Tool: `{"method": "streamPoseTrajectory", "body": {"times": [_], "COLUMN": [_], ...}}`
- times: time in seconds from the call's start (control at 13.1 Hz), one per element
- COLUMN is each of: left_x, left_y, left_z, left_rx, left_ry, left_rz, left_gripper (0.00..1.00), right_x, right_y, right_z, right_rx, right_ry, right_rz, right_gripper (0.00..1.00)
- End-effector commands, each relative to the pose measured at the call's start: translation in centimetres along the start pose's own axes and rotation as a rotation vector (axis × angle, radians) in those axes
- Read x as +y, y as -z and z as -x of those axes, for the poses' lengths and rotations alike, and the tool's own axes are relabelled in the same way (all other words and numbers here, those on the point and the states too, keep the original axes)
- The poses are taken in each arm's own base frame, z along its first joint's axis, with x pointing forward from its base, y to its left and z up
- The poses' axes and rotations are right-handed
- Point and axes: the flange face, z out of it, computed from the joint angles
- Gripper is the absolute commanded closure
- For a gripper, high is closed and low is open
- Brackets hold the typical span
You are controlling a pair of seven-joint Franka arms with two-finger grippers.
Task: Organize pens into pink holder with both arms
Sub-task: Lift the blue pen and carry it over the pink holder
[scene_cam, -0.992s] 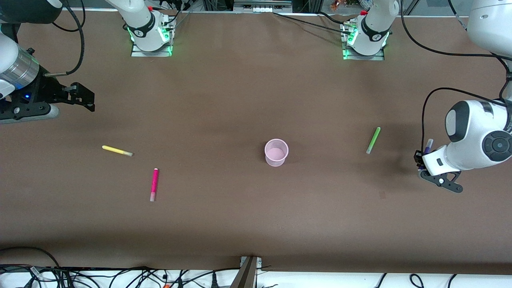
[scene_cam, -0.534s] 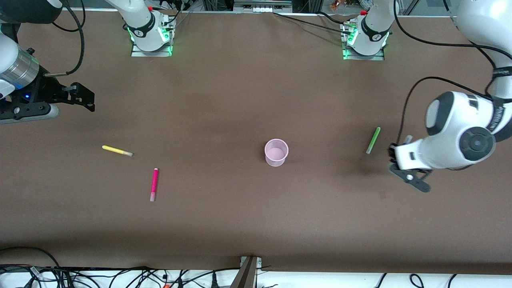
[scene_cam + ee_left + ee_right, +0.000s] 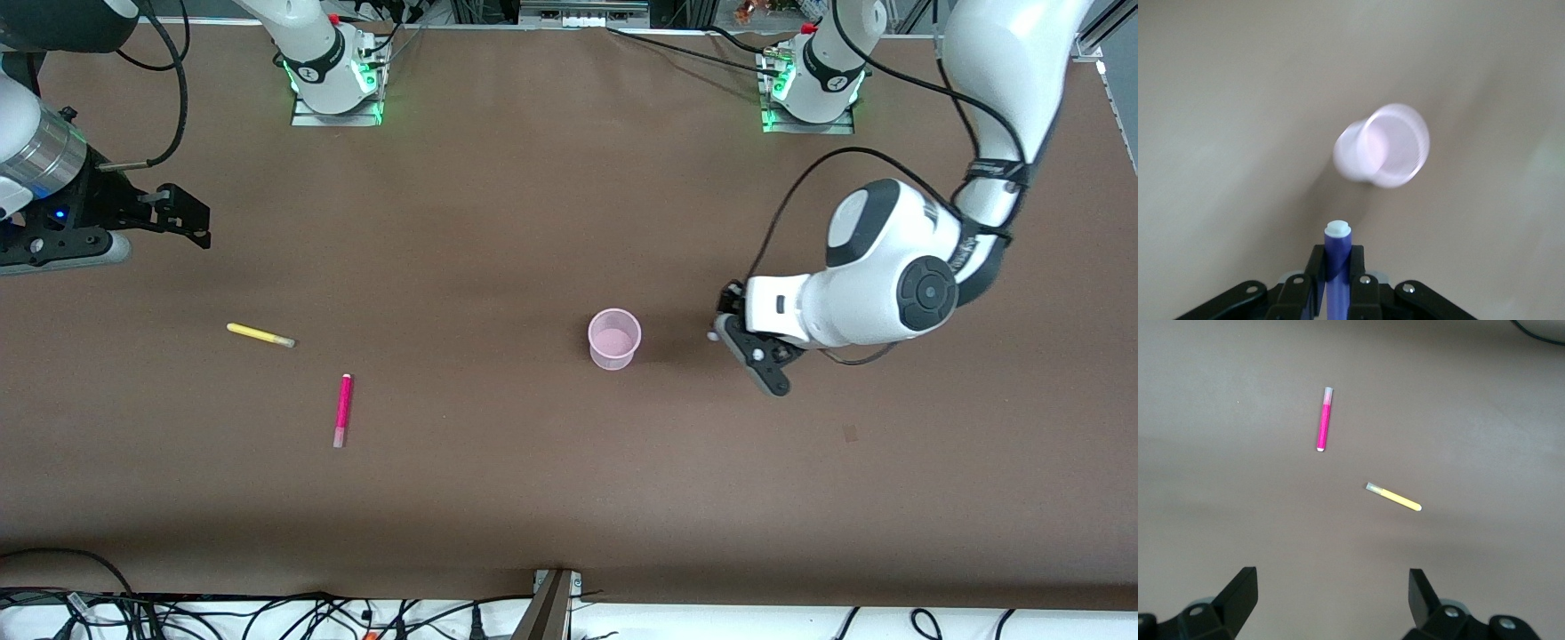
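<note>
Left end effector [image 3: 731, 331] swung in from left arm's end of bench, now in air just beside small pale pink mesh holder [image 3: 614, 338], jaws clamped on dark purple marker pen [image 3: 1336, 267], white tip pointing toward cup. Holder looks empty. Green pen hidden under left arm now. Judgement: drop-in comes next, needs tip centred over rim. Right end effector [image 3: 182, 218] waits, jaws wide, holding nothing, over its end of brown bench [image 3: 498, 462]. Slim yellow pen [image 3: 260, 335] and magenta-pink pen [image 3: 342, 410] lie untouched nearby.

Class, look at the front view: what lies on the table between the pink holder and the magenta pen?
Nothing: between the pink holder and the magenta pen the front view shows only bare brown table.
</note>
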Motion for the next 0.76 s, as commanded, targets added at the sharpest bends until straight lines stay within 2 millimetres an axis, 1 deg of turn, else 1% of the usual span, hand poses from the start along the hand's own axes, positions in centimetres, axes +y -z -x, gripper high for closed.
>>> {"method": "streamPoseTrajectory", "body": {"times": [0.0,0.08,0.15,0.23,0.31,0.46,0.61,0.69], "left_x": [3.7,5.2,6.3,7.3,7.3,6.8,6.6,6.9], "left_y": [-3.9,-5.9,-7.5,-8.6,-9.8,-10.9,-11.1,-11.4], "left_z": [-4.1,-5.5,-6.5,-6.9,-6.4,-5.3,-5.2,-5.1], "left_rx": [0.163,0.217,0.277,0.316,0.335,0.347,0.336,0.324], "left_ry": [-0.046,-0.066,-0.06,-0.05,-0.012,0.008,-0.021,-0.048], "left_rz": [0.026,0.011,-0.002,-0.014,-0.026,-0.057,-0.075,-0.089], "left_gripper": [1.0,1.0,1.0,1.0,1.0,1.0,1.0,1.0], "right_x": [-0.1,-0.1,-0.1,0.0,-0.1,-0.2,-0.1,-0.2], "right_y": [0.3,0.3,0.3,0.4,0.5,0.1,-0.1,-2.1], "right_z": [0.4,0.4,0.4,0.3,0.2,-0.3,-1.2,-2.6], "right_rx": [0.007,0.005,0.009,0.013,0.016,0.013,0.022,0.019], "right_ry": [-0.014,-0.015,-0.015,-0.013,-0.01,-0.012,-0.013,-0.001], "right_rz": [0.01,0.01,0.01,0.012,0.017,0.014,0.012,0.006], "right_gripper": [0.0,0.0,0.0,0.0,0.0,0.0,0.0,0.0]}}
